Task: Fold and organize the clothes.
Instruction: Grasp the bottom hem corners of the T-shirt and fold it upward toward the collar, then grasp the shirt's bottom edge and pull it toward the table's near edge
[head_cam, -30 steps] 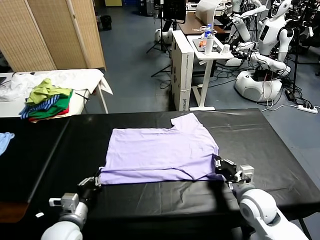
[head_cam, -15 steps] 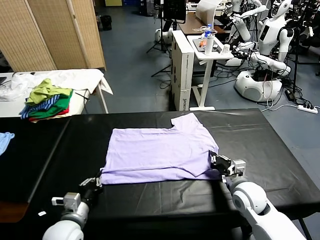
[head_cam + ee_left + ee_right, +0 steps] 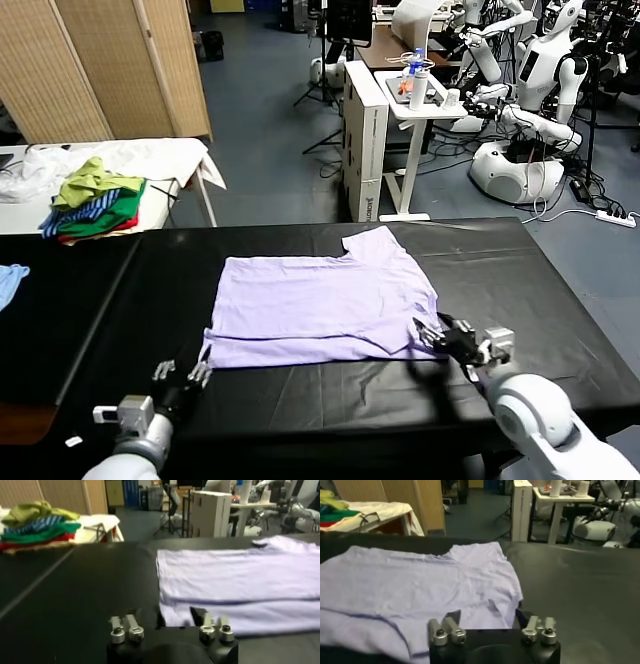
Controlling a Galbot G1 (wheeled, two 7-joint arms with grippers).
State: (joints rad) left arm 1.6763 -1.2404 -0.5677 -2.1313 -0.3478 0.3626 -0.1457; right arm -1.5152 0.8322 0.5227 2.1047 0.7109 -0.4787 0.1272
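One shirt lies flat mid-counter, a lower layer sticking out at the near edge. Left claw released, low at the hem's left corner. Right claw released, low at the right corner. Neither claw holds cloth.

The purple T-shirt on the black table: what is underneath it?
The lavender T-shirt lies flat on the black table. Its upper layer stops short of the near edge, so shirt fabric lies beneath that layer. Whatever else the shirt covers cannot be seen.
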